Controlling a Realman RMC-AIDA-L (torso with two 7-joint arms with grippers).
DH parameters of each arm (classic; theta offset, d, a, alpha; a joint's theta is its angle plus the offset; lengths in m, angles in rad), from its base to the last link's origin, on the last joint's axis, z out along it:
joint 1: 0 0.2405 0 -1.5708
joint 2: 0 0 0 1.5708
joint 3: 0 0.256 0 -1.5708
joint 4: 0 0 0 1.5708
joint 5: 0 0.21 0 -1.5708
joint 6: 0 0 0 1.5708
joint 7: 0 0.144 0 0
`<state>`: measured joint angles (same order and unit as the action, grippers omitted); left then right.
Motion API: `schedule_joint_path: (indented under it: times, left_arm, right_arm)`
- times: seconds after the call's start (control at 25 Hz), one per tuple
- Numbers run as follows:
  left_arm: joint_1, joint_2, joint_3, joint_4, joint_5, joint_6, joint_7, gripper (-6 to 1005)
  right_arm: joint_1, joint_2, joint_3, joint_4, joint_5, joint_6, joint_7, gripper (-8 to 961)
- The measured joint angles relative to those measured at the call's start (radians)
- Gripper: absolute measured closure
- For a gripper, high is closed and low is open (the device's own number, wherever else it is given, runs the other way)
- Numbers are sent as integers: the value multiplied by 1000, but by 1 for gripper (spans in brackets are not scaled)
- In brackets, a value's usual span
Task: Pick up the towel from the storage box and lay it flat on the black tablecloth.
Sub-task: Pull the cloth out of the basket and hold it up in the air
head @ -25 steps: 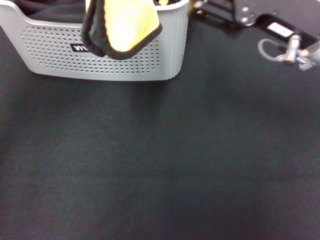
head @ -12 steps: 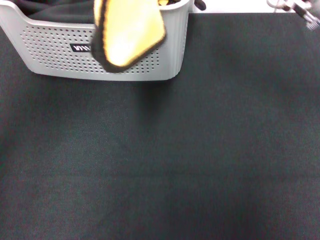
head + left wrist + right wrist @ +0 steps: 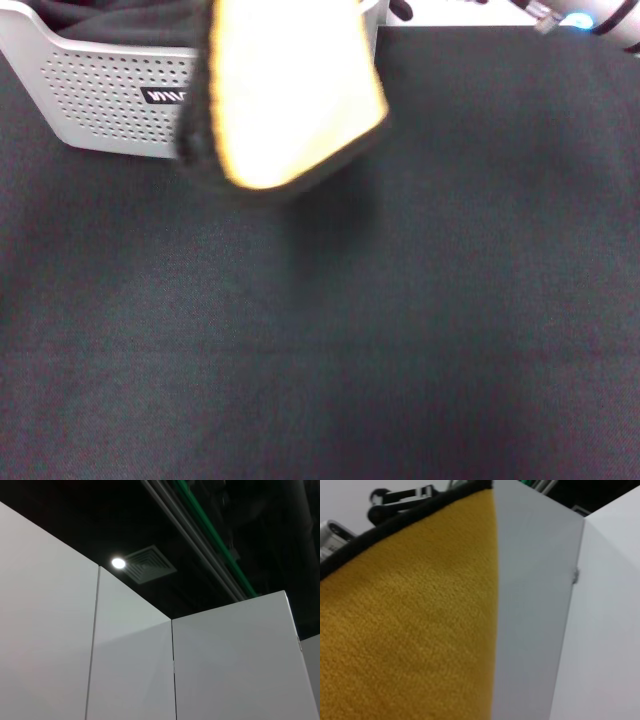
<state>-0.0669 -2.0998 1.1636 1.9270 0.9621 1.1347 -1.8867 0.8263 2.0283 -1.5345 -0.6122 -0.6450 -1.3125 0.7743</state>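
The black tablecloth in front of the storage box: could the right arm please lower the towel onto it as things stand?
No, the left arm holds the towel. The towel hangs clear of the storage box, and the black tablecloth below and in front of it lies bare. The right arm itself is partly in view.

Three views: head, left wrist, right wrist.
Head looks down on black tablecloth (image 3: 400,330), storage box (image 3: 100,90) at far edge. Left wrist faces up at white panels (image 3: 100,670), ceiling. Right wrist sits close against towel (image 3: 410,625); head shares it (image 3: 290,90).
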Motion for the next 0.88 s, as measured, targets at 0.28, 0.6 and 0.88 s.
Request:
schedule_joint_path:
  times: [0.28, 0.6, 0.88]
  left_arm:
    - [4, 0, -11, -21, -4, 1, 8, 973]
    - [-6, 0, -23, -25, -6, 0, 9, 973]
    - [-10, 0, 21, -25, -7, 2, 9, 973]
  right_arm:
    - [-41, -2, -8, -52, 5, -17, 0, 232]
    - [-152, 0, -22, -148, -1, -25, -4, 232]
    - [-41, -4, -10, -44, 6, 14, -4, 232]
